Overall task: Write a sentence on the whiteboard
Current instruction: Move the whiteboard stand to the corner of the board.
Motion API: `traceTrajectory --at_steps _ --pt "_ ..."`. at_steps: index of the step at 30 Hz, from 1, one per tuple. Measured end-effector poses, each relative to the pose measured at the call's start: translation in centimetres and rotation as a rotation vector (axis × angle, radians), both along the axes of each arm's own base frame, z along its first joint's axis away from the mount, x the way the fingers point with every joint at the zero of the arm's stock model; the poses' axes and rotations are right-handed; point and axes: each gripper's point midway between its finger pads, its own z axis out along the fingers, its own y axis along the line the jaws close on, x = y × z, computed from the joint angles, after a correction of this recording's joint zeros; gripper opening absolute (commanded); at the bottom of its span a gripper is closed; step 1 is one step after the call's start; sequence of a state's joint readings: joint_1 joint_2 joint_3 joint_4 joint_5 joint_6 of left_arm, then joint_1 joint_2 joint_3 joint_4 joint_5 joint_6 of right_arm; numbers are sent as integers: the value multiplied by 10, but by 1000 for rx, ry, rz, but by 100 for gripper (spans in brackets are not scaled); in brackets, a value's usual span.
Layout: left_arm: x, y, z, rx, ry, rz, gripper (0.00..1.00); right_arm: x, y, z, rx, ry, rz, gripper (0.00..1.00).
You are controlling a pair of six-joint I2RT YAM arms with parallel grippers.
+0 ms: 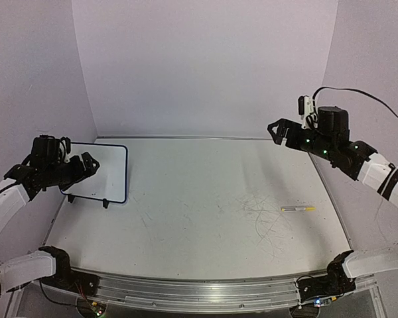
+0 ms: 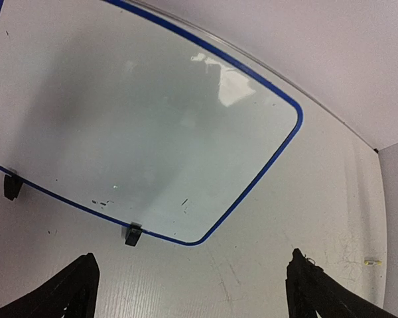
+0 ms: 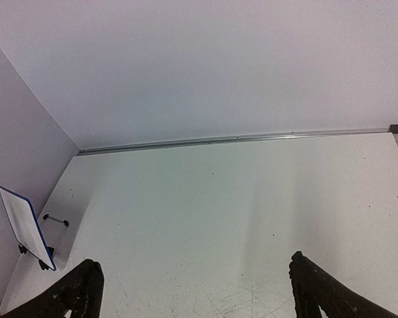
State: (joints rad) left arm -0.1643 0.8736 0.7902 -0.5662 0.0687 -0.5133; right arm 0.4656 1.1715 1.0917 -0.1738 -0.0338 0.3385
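At the table's (image 1: 199, 165) 9 o'clock the whiteboard (image 1: 113, 173) stands on its feet, its face white save a few dark specks near the lower edge, and the left gripper (image 1: 91, 164) hovers just before it with jaws spread wide, holding nothing. Toward 4 o'clock a marker (image 1: 298, 209) lies flat beside grey scribbles (image 1: 262, 215). At 2 o'clock the right gripper (image 1: 272, 131) hangs raised above the table, jaws likewise spread and empty.
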Motion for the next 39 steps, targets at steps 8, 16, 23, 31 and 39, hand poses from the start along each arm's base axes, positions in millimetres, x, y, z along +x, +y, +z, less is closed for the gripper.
traceTrajectory --at_steps 8,16,23,31,39 --pt "13 20 -7 24 0 141 99 -6 -7 15 -1 -56 -16 98" --pt "11 38 -55 98 120 236 99 -4 -20 -6 -71 -47 -75 98" --pt "7 28 -120 131 292 157 96 -18 -25 -7 -72 -71 -60 98" --pt "10 -7 -155 212 373 -18 78 -28 -21 5 -25 -116 -18 98" --pt "25 -16 -174 313 410 -88 61 -32 -13 -4 1 -89 25 98"
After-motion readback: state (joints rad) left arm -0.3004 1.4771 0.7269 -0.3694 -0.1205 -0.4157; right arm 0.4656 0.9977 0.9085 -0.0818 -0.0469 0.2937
